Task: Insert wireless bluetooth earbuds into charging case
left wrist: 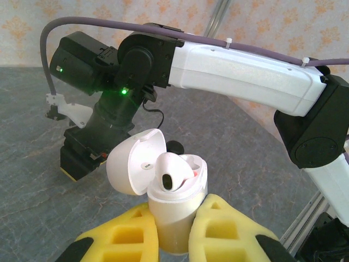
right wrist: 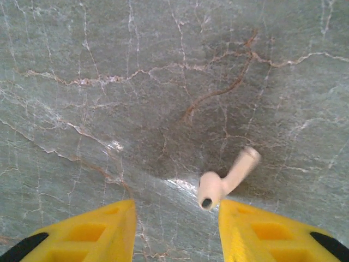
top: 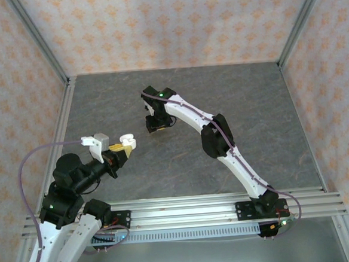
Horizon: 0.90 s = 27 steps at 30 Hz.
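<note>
Inside open charging case, one white earbud

Grey marbled table, floral-patterned walls

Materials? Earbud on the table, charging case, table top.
Earbud: smooth white plastic, likely; soft sheen. Charging case: same glossy white plastic, highlights on open lid. Table top: grey marble-look surface, veined; real stone or laminate unclear.
</note>
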Each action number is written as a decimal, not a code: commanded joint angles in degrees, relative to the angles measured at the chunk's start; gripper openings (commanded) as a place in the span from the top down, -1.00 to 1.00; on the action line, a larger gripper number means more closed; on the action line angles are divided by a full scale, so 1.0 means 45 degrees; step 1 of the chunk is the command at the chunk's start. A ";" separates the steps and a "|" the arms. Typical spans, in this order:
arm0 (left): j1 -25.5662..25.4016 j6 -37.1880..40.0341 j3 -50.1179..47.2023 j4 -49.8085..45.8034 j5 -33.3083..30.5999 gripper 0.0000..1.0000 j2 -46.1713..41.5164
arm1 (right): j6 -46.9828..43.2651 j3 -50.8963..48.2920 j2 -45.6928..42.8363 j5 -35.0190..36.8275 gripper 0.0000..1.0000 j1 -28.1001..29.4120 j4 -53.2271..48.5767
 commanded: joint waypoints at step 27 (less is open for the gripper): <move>0.0093 0.0235 0.0060 -0.0314 -0.0434 1.00 -0.0256 | 0.0917 0.0609 0.0468 -0.1665 0.39 -0.0516 0.2516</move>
